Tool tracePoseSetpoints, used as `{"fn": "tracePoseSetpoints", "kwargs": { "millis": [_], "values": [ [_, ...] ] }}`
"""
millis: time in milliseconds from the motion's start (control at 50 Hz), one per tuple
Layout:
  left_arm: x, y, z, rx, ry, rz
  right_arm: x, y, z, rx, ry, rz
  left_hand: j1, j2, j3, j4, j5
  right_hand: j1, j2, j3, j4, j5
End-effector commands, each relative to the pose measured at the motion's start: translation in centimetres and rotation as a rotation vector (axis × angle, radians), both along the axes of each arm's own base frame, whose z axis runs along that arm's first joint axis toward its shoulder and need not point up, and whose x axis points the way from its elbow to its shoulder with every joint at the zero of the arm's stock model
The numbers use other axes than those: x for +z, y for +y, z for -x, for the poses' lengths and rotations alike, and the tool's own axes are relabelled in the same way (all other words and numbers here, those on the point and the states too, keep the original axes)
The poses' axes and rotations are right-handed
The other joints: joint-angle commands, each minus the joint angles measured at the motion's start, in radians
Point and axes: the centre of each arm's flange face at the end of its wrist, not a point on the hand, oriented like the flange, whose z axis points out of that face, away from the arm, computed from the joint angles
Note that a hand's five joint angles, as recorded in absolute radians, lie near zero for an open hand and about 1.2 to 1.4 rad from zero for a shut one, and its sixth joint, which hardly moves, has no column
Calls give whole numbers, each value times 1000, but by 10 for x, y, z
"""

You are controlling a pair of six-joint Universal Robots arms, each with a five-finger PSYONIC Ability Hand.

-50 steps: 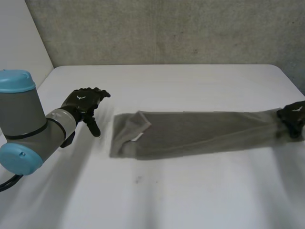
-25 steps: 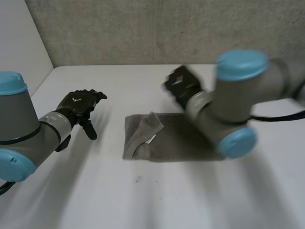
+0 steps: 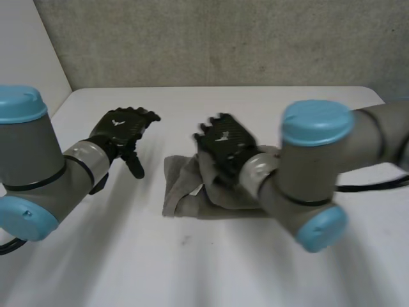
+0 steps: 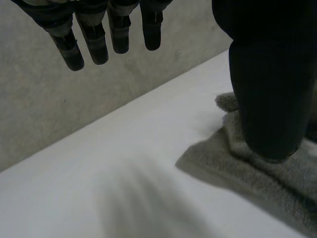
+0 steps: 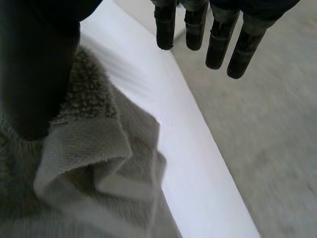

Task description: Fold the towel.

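A grey towel [image 3: 182,192] is seen near the middle of a white table [image 3: 192,268], doubled into a short, thick bundle. Its left end is rumpled, with a corner turned up and the layers not lined up. The right hand [image 3: 225,144] is held over the towel's middle, its fingers [image 5: 218,47] straight and nothing gripped, with the thumb [image 5: 34,74] close above the upturned edge. The left hand [image 3: 121,128] is held near the towel's left end, straight-fingered and empty. One fold appears to be made. Squaring the edges, and perhaps a further fold, is judged to be left.
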Motion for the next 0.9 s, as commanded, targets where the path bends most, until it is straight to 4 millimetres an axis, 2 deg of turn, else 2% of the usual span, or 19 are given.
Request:
{"fn": "tracePoseSetpoints", "kwargs": {
  "millis": [20, 40, 80, 160, 200, 340, 440, 540, 640, 700, 800, 840, 860, 900],
  "values": [
    [6, 17, 34, -99, 24, 33, -20, -29, 75, -208, -20, -156, 34, 40, 38, 38, 29, -57, -73, -69, -85, -61],
    [6, 17, 34, -99, 24, 33, -20, -29, 75, -208, -20, -156, 34, 40, 38, 38, 29, -57, -73, -69, -85, -61],
    [3, 28, 54, -159, 33, 32, -32, -31, 86, -240, -9, -176, 34, 40, 38, 38, 29, -57, -73, -69, -85, -61],
    [0, 38, 69, -202, 39, 27, -40, -35, 96, -266, -7, -183, 34, 40, 38, 38, 29, -57, -73, -69, -85, -61],
    [-4, 51, 82, -248, 38, 22, -43, -35, 100, -277, -6, -187, 34, 40, 38, 38, 29, -57, -73, -69, -85, -61],
    [-9, 63, 93, -288, 33, 14, -43, -32, 101, -259, -13, -193, 34, 40, 38, 38, 29, -57, -73, -69, -85, -61],
    [-20, 59, 98, -292, 24, -1, -43, -36, 105, -271, -15, -195, 66, 73, 71, 70, 61, -57, -73, -69, -85, -61],
    [-49, 54, 107, -301, -10, -45, -46, -35, 105, -271, -10, -201, 84, 90, 88, 88, 79, -57, -73, -69, -85, -61],
    [-65, 48, 112, -291, -27, -69, -50, -30, 103, -261, -1, -214, 87, 93, 91, 91, 82, -57, -73, -69, -85, -61],
    [-68, 43, 111, -254, -36, -62, -54, -29, 103, -260, 4, -222, 87, 93, 91, 91, 82, -57, -73, -69, -85, -61],
    [-66, 31, 111, -187, -38, -32, -65, -29, 103, -256, 26, -237, 142, 149, 147, 146, 138, 77, 61, 64, 49, 73],
    [-64, 16, 104, -88, -47, -7, -74, -31, 102, -260, 42, -252, 195, 202, 200, 199, 190, 272, 257, 260, 244, 269],
    [-64, 16, 104, -87, -47, -7, -74, -31, 102, -260, 42, -253, 195, 202, 200, 199, 191, 274, 258, 261, 245, 270],
    [-62, -2, 88, 50, -66, 12, -81, -32, 102, -263, 56, -261, 210, 216, 215, 214, 205, 440, 424, 427, 412, 436]
  ]
}}
